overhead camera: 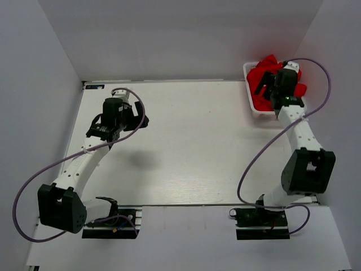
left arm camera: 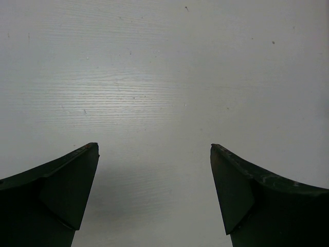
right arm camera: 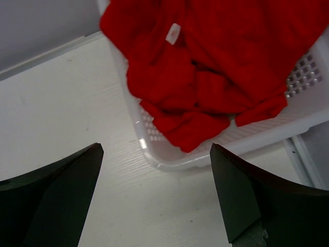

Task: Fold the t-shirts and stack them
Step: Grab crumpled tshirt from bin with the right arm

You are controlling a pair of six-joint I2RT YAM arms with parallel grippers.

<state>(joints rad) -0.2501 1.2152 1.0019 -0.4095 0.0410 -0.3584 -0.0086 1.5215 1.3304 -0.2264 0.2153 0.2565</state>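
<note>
1. T-shirts (right arm camera: 205, 62), red and crumpled, fill the white mesh basket (right arm camera: 303, 77) just ahead of the right gripper (right arm camera: 154, 149), whose jaws are spread and grasp nothing.
2. The right wrist view alone shows a white neck label (right arm camera: 174, 33).
3. The left gripper (left arm camera: 154, 146), released, hangs above the white table (left arm camera: 164, 77).

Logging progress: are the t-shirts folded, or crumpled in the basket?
Crumpled: the t-shirts lie heaped in the basket, spilling over its rim; none looks folded.

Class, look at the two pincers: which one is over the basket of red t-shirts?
The right pincer, open above the white basket of red t-shirts. The left pincer, also open, has only table beneath it.
</note>
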